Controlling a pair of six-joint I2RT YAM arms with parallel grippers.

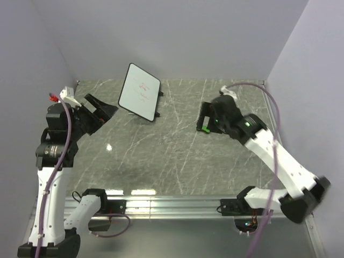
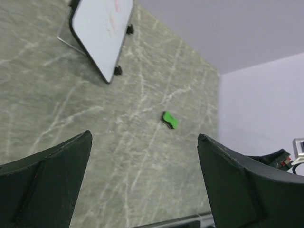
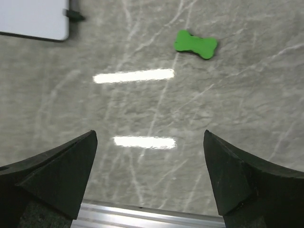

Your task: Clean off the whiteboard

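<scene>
Looking down from above, the whiteboard (image 1: 140, 92) stands tilted on its black feet at the far side of the table (image 1: 161, 161). It is just ahead of the left gripper (image 1: 101, 109) and well off to one side of the right gripper (image 1: 204, 117). Faint red scribbles (image 1: 144, 88) show on its white face. Both grippers are empty.

From the left wrist, the left gripper (image 2: 144, 137) has its jaws spread wide, and only bare table shows between them. The whiteboard (image 2: 99, 28) is far ahead of the jaws, over toward the left-hand jaw in the picture, leaning back on its wire stand. The red scribbles (image 2: 111, 19) are on it. A little green eraser (image 2: 170, 119) lies flat ahead of the gap between the jaws, well apart from the board.

From the right wrist, the right gripper (image 3: 149, 135) also has its jaws wide open and holds nothing. The eraser (image 3: 195, 44) lies ahead of the jaws, a bit toward the right-hand one. One corner of the whiteboard (image 3: 33, 19) peeks in far ahead, past the left-hand jaw.

I think the job has not really begun. The eraser is not picked up and the red is not wiped off. What is left is to grab the eraser, bring it to the board and rub the red away.
</scene>
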